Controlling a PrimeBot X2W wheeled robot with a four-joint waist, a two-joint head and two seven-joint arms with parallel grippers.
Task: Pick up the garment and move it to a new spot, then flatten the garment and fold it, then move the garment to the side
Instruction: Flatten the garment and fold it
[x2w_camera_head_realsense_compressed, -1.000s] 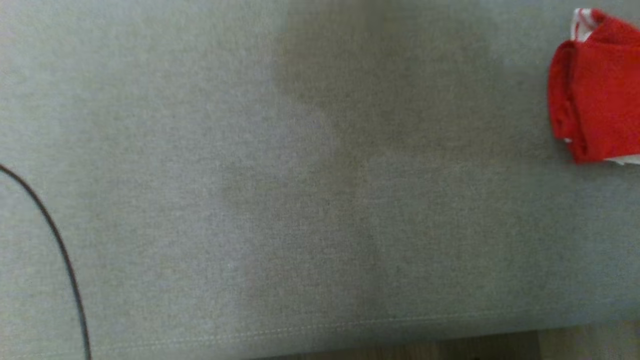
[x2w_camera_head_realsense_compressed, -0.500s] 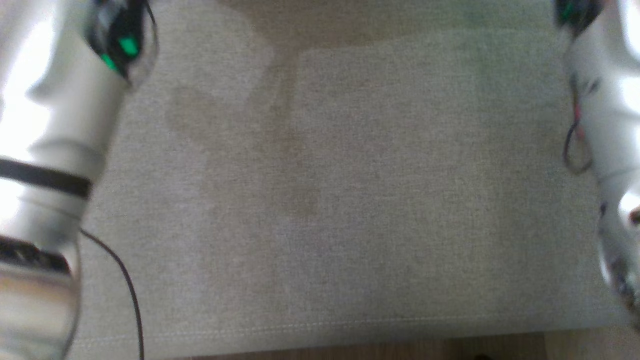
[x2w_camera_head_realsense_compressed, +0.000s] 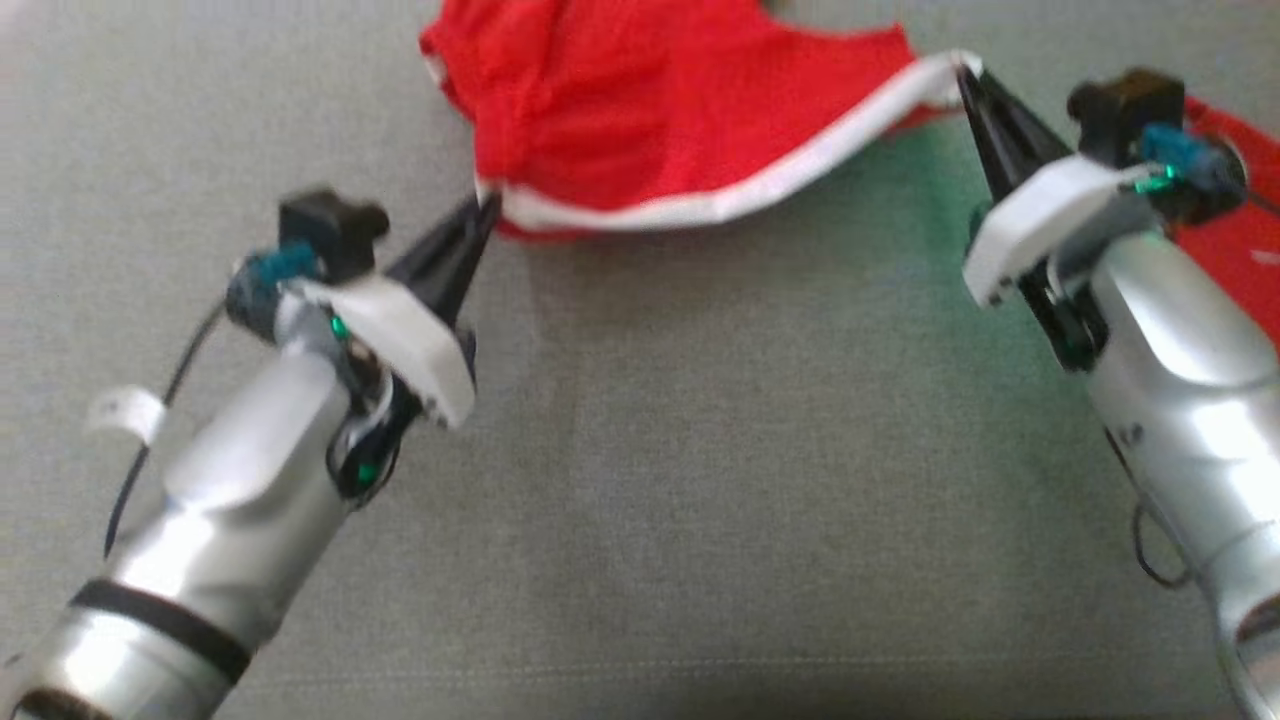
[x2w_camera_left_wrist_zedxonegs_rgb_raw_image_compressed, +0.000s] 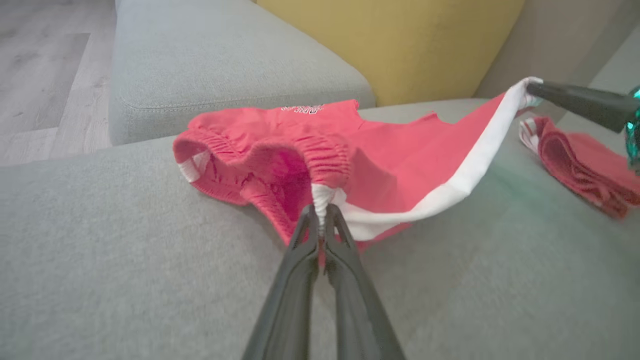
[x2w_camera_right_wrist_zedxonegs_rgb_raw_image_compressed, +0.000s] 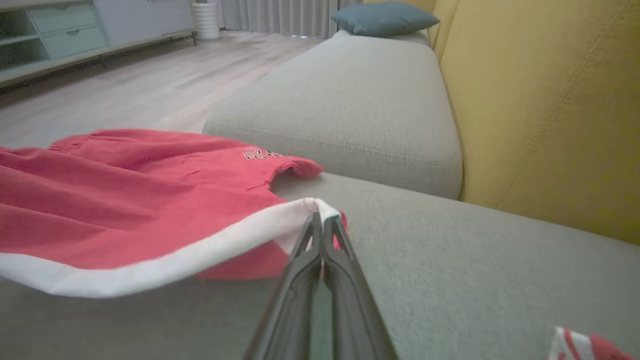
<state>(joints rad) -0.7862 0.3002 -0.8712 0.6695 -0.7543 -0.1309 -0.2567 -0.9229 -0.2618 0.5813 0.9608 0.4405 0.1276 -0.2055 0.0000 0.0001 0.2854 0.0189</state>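
The garment is a pair of red shorts with a white side stripe, lying across the grey couch seat. My left gripper is shut on the waistband end of the stripe, the elastic waistband bunched just past its tips. My right gripper is shut on the hem end of the same stripe. The white stripe hangs stretched between the two grippers. In the left wrist view the shorts lie open behind the fingers; in the right wrist view the shorts spread to the left.
A second red and white garment, folded, lies on the seat at my right. Yellow back cushions rise behind the seat. A neighbouring grey seat cushion carries a blue pillow. Wooden floor lies beyond.
The head view has shifted a lot across the frames, so the camera moved. Both arms and the stretched shorts have come into view; at first only bare seat and the folded garment showed.
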